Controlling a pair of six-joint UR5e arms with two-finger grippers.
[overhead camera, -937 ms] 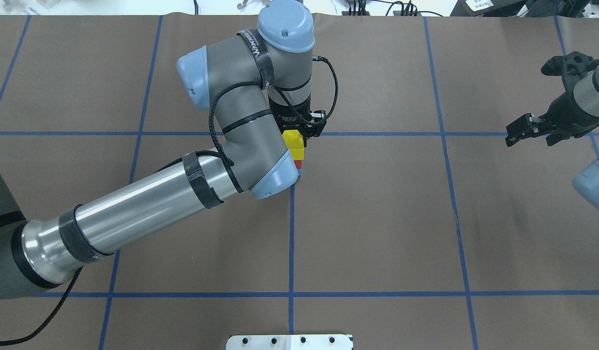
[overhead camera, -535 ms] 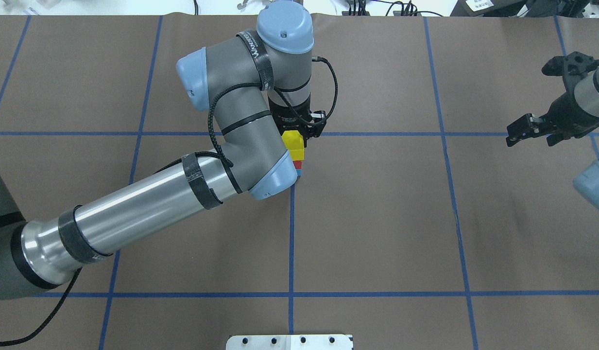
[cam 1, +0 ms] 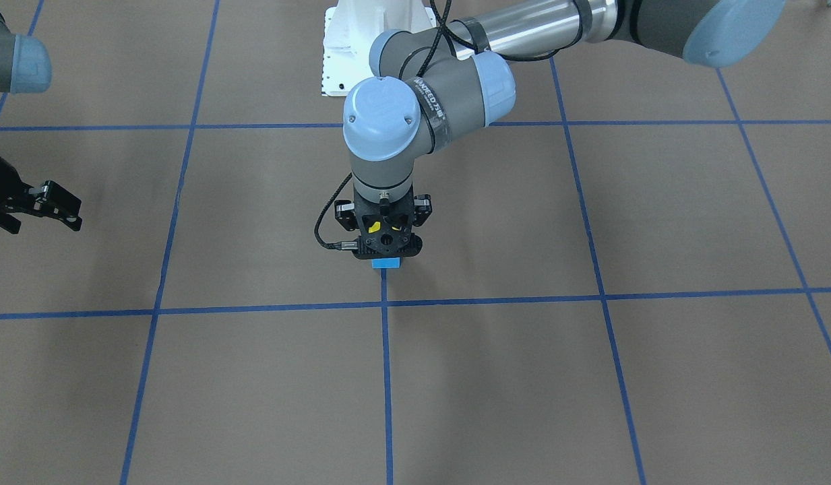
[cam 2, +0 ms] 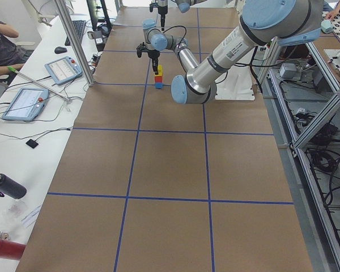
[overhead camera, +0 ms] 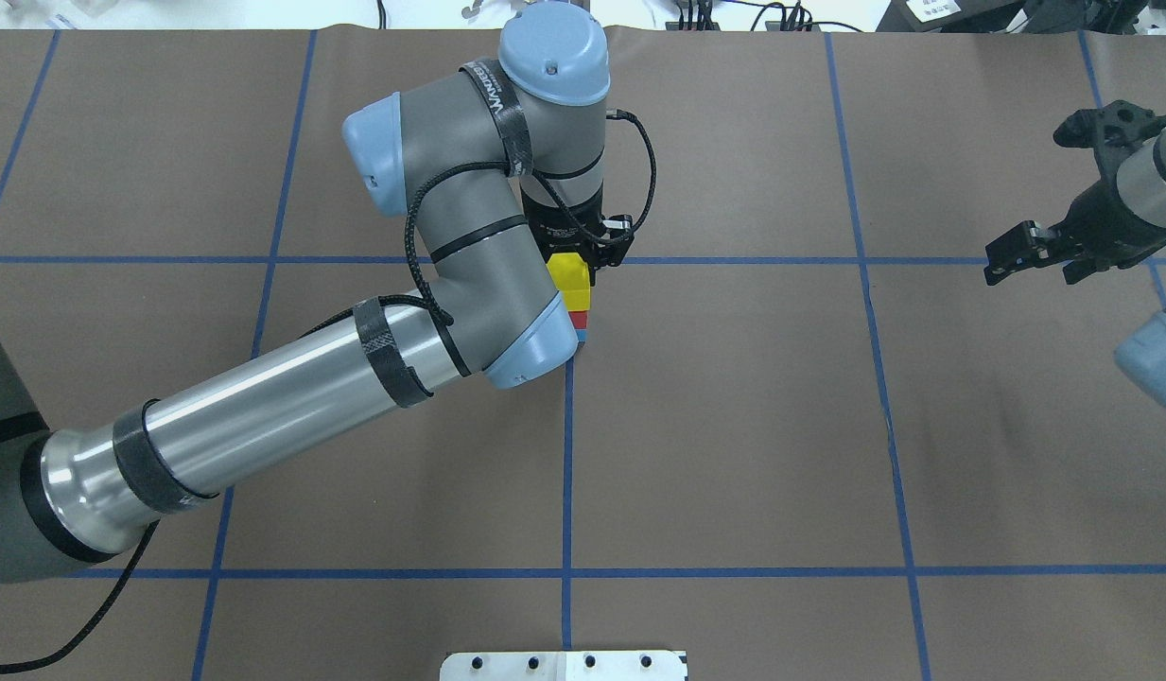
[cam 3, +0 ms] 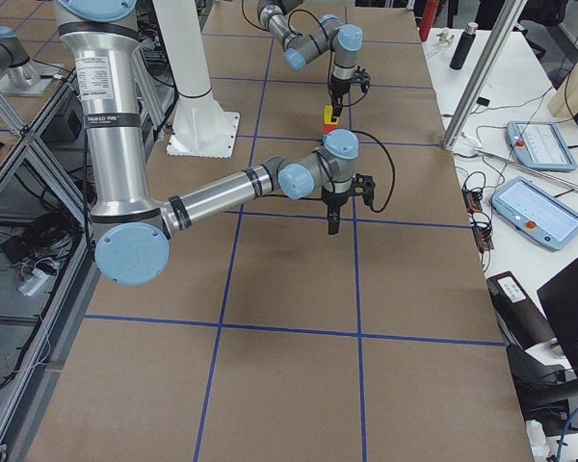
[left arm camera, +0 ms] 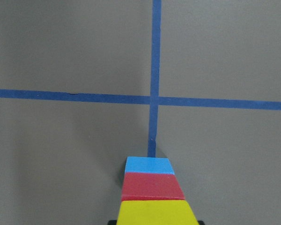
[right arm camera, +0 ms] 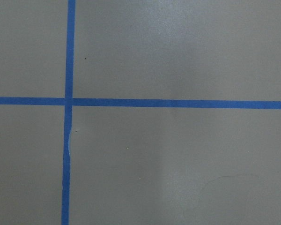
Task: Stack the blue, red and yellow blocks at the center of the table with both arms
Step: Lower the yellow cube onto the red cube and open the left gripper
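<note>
The three blocks stand as one stack by the tape crossing at the centre of the table (overhead camera: 734,426). The blue block (left arm camera: 149,165) is at the bottom, the red block (left arm camera: 152,186) on it, and the yellow block (left arm camera: 155,212) on top. My left gripper (cam 1: 386,252) points straight down over the stack, shut on the yellow block (overhead camera: 570,276), with black finger edges against both its sides in the left wrist view. The red (overhead camera: 582,322) and blue (overhead camera: 583,334) blocks peek out below it. My right gripper (overhead camera: 1032,255) hovers open and empty at the table's right side.
The white base plate (overhead camera: 564,665) sits at the near table edge. The left forearm (overhead camera: 261,416) slants across the left half of the table. A side bench holds tablets (cam 2: 24,103) and cables, and a person's arm (cam 2: 3,51) rests there.
The left arm has shifted only very slightly, with the stack staying in place. The right arm has not moved.
</note>
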